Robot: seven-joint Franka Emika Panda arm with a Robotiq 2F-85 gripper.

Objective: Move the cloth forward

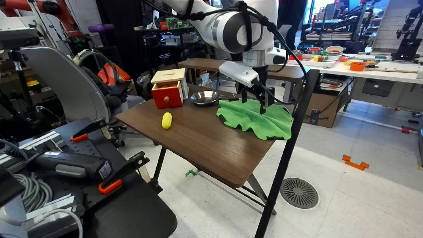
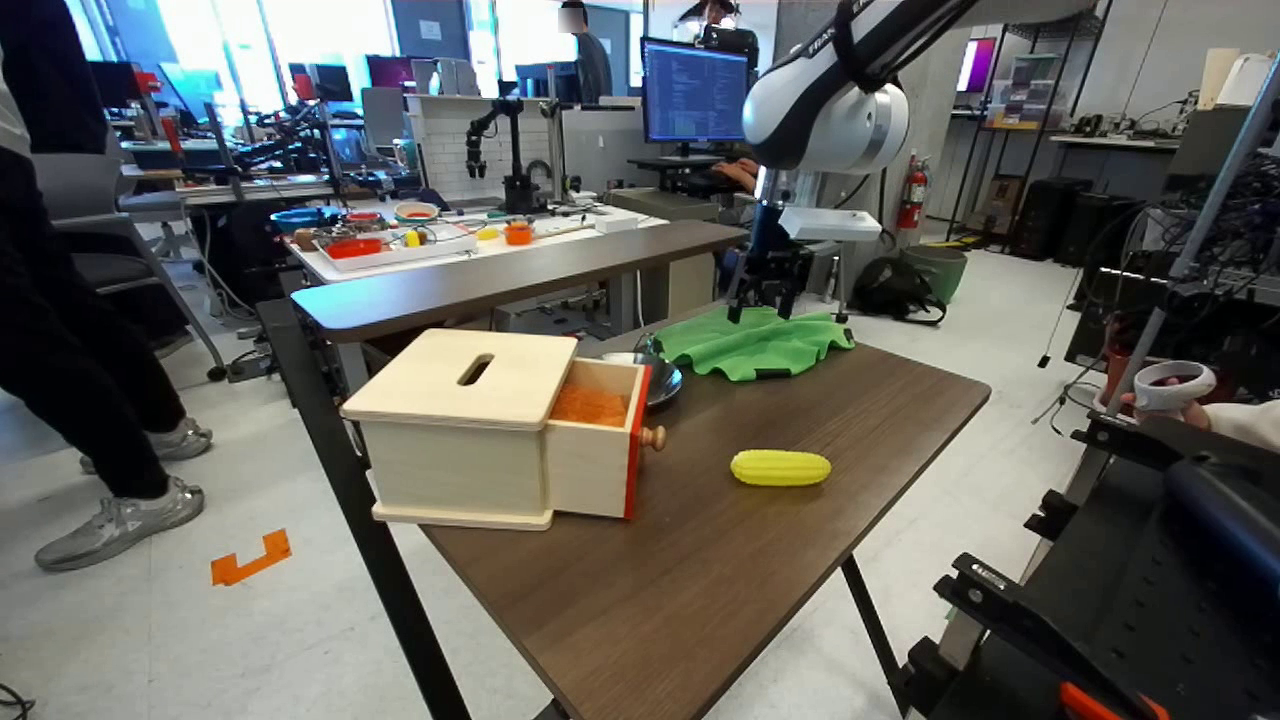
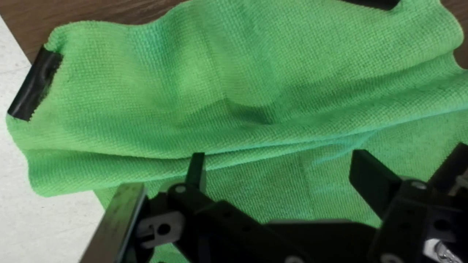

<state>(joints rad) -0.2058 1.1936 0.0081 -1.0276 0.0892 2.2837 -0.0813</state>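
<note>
The bright green cloth (image 1: 269,124) lies rumpled near one end of the brown table, with black strips at its corners. It also shows in an exterior view (image 2: 750,345), with wavy folds along its edge. My gripper (image 1: 253,105) points down over the cloth in both exterior views (image 2: 760,312). In the wrist view the cloth (image 3: 234,73) fills most of the picture, and a long raised fold runs across it just ahead of the fingers. The gripper (image 3: 279,157) is wide open with nothing between its fingers. I cannot tell whether the fingertips touch the cloth.
A metal pan (image 1: 205,98) sits beside the cloth. A wooden box (image 2: 460,440) with its red-fronted drawer (image 1: 168,96) partly open stands past the pan. A yellow corn-shaped object (image 2: 780,468) lies on the table (image 1: 205,145). A black post (image 1: 284,165) rises close to the cloth's edge.
</note>
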